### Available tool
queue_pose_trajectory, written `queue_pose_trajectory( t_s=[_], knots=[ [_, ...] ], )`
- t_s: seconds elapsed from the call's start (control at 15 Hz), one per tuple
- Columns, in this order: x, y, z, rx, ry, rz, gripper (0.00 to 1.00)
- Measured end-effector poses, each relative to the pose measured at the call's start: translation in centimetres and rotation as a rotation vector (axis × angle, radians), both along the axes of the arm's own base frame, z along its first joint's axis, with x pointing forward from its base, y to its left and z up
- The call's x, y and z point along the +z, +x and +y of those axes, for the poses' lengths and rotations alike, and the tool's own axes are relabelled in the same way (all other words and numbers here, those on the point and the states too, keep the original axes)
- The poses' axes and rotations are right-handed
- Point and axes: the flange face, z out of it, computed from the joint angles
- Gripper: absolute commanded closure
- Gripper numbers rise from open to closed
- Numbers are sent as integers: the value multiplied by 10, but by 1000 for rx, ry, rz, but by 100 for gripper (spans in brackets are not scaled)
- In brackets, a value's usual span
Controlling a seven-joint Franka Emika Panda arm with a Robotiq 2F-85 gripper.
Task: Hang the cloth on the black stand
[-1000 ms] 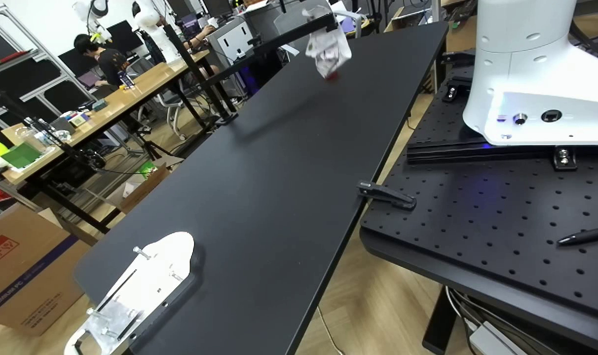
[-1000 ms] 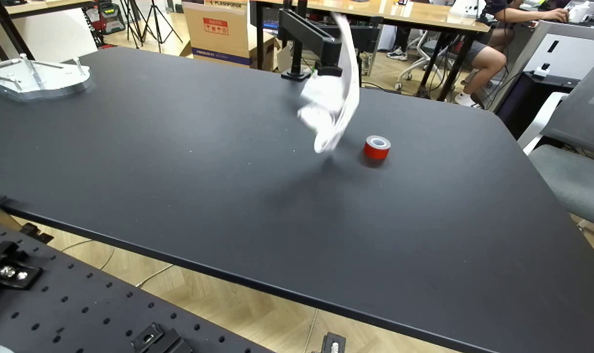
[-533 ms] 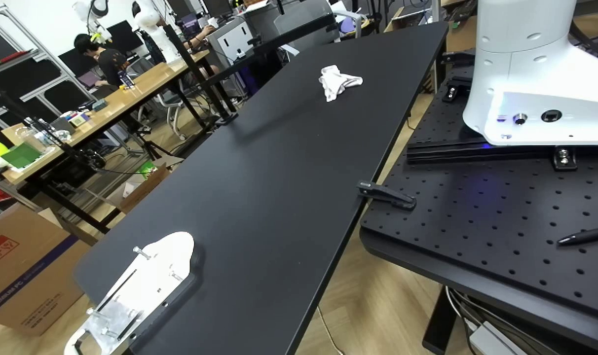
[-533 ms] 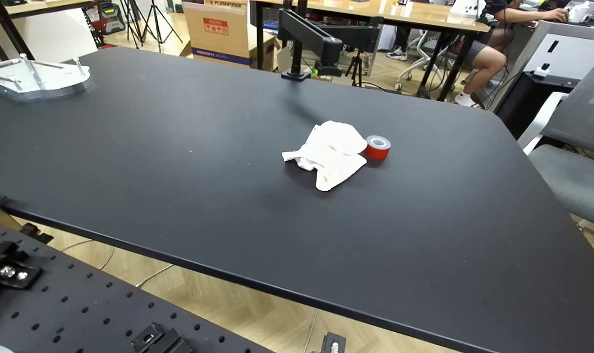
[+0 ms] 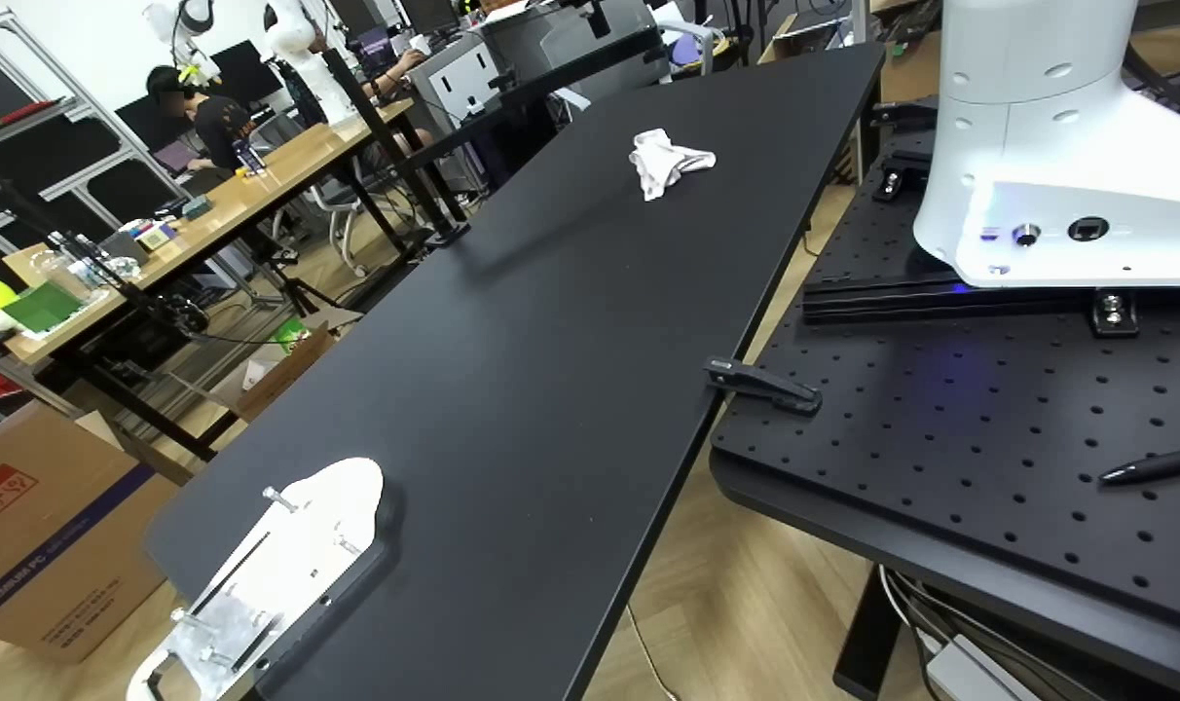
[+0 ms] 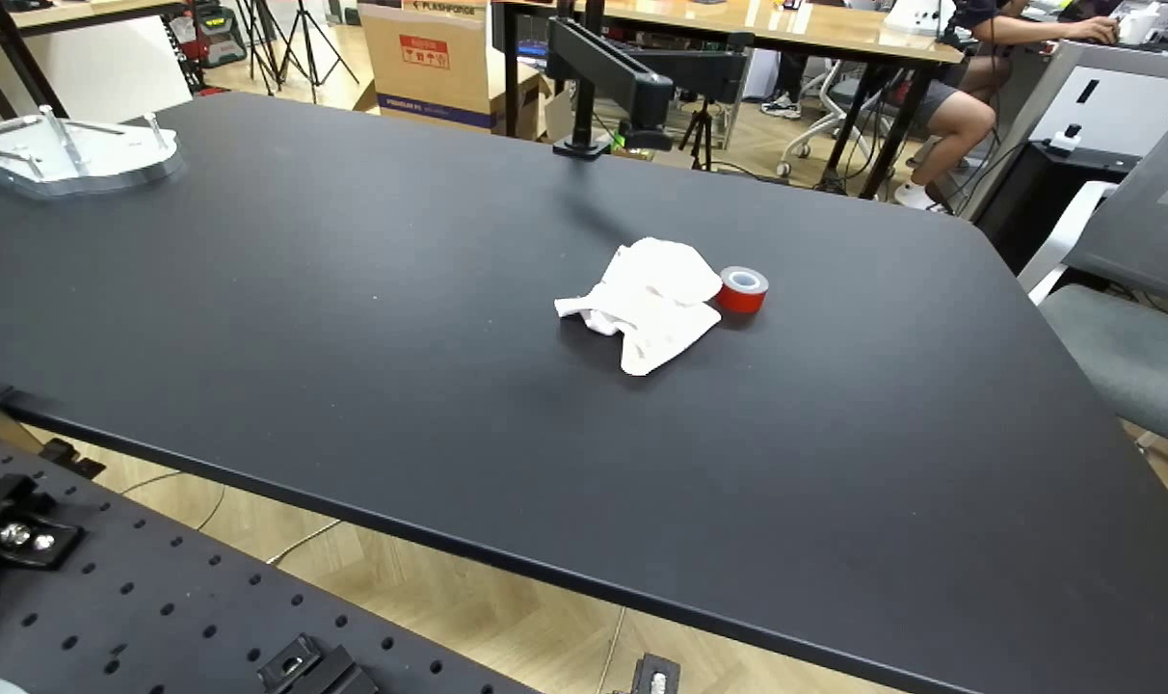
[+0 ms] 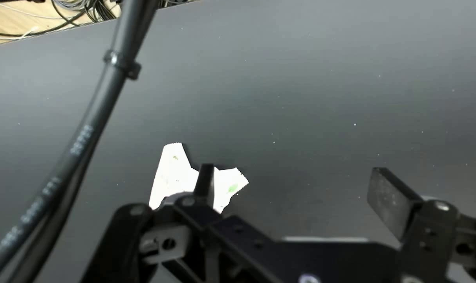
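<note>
Bright, diffuse indoor light; soft shadows, washed-out whites.
In both exterior views the black stand [image 6: 603, 64] casts a faint, soft-edged shadow on the tabletop [image 5: 522, 389]; in an exterior view a blue glow tints the perforated plate [image 5: 960, 385] by the robot base [image 5: 1057, 161]. In the wrist view the cloth [image 7: 170, 173] is overexposed to near-flat white, a pale sheen lifts the tabletop toward the top, and gripper [image 7: 295, 184] and cable [image 7: 98, 110] are out of focus.

Wrinkled cloth [image 6: 656, 299], smooth matt tabletop [image 6: 565, 453].
</note>
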Motion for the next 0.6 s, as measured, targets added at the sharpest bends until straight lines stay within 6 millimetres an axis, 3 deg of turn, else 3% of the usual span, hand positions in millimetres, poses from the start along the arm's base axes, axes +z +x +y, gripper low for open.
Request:
queue_pose_trajectory(
  t_s=[0.6],
  knots=[
    [2, -1, 1, 39, 6, 8, 0]
  ],
)
